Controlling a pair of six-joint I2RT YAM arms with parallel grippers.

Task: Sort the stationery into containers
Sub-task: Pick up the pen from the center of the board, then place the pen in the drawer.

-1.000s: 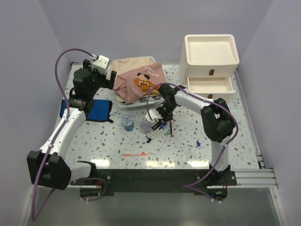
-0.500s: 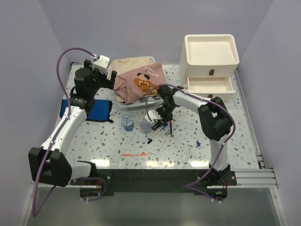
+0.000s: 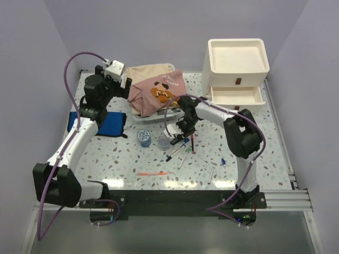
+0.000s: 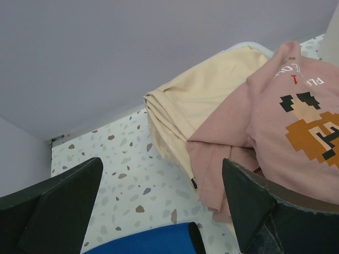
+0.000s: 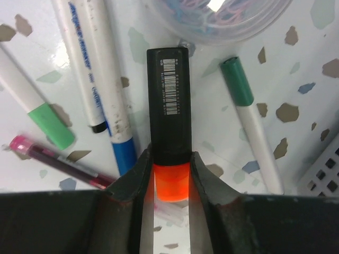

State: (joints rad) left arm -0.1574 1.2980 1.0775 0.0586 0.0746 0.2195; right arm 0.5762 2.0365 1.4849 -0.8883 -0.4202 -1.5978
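Observation:
My right gripper [image 5: 168, 170] is shut on a black marker [image 5: 168, 98] at its orange cap, low over the pile of pens [image 3: 181, 150] at mid-table. Round it lie a white marker with a blue cap [image 5: 100, 84], two green-capped markers [image 5: 251, 121], a pink pen [image 5: 58, 161] and a clear cup of paper clips [image 5: 217, 18]. A blue tub stands left of the cup [image 3: 163, 142]. The cream drawer unit [image 3: 237, 63] is at the back right with one drawer [image 3: 235, 95] pulled out. My left gripper [image 4: 161, 174] hangs open and empty at the back left.
A clear basket of beige and pink clothes [image 3: 153, 90] sits behind the pens, next to my left gripper [image 3: 124, 84]. A blue cloth [image 3: 106, 123] lies at the left. An orange pen [image 3: 151, 173] and small loose items [image 3: 223, 162] lie nearer the front edge.
The right jaws have closed onto the black marker's orange cap. Both arms have barely moved.

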